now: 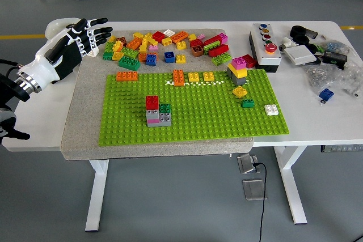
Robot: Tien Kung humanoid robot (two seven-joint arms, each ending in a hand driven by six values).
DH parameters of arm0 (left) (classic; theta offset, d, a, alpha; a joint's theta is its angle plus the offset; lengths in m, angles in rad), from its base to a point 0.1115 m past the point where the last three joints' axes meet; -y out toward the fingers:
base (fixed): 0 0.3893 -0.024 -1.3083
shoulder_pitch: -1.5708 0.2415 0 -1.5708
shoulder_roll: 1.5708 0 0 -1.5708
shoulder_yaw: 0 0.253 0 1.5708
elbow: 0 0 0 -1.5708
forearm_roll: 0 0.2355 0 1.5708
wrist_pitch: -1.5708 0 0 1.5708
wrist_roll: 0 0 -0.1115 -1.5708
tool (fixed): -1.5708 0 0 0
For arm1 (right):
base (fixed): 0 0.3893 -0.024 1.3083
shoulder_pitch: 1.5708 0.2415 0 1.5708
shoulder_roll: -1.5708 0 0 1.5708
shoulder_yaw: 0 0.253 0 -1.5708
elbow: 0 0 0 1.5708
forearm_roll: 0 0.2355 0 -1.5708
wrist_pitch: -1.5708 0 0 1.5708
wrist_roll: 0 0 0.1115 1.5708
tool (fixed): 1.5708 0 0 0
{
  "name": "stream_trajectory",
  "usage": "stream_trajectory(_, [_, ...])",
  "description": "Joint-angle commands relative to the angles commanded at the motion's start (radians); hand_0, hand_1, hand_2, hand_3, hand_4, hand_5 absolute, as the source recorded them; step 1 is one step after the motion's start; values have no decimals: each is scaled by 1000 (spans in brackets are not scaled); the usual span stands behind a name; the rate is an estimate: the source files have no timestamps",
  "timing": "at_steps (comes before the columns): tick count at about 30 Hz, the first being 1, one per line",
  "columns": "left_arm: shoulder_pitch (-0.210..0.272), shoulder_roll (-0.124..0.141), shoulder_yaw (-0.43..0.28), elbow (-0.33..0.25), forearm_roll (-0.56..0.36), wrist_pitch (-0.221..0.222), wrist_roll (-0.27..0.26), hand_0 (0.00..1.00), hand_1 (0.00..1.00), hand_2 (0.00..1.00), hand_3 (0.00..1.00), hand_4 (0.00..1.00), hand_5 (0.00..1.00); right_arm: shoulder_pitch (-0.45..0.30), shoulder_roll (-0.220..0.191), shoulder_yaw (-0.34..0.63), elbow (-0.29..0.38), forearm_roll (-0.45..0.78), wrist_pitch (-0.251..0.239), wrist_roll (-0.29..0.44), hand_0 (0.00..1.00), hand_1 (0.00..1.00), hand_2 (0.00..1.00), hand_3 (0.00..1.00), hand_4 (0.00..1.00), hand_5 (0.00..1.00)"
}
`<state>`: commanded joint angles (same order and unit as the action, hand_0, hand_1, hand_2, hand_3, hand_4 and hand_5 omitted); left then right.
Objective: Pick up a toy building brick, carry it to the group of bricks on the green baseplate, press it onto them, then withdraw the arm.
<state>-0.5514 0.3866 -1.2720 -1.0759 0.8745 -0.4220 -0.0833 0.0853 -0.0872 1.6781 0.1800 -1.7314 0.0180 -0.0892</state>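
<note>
Bricks lie loose on the grey mat behind the green baseplate, likely light, rigid and slick, best pinched across opposite side walls, while the left hand hovers nearby, fingers spread and empty.

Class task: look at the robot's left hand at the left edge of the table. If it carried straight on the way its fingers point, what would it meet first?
The left hand points right, fingers spread and empty. Continuing that way, it would probably first reach the left end of the loose brick pile, around the green brick and yellow brick there. Its height above the table is unclear.
</note>
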Motion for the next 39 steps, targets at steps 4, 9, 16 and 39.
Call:
stream_trajectory(4, [2, -1, -2, 0, -2, 6, 10, 948, 905, 849, 875, 971, 840, -2, 2, 0, 0, 1, -1, -2, 746, 639, 680, 629, 845, 567])
stream_trajectory(9, [-1, -1, -5, -1, -2, 7, 12, 948, 904, 846, 871, 965, 846, -2, 4, 3, 0, 4, -3, -2, 746, 639, 680, 629, 845, 566])
stream_trajectory(16, [-3, 3, -8, -3, 2, 10, 13, 947, 904, 846, 871, 960, 844, -1, 6, 1, 0, 7, -5, -3, 746, 639, 680, 629, 844, 566])
stream_trajectory(39, [-12, -4, -9, -6, 7, 15, 19, 944, 899, 840, 866, 946, 864, 0, 6, 8, 0, 2, -3, -1, 744, 639, 680, 626, 842, 564])
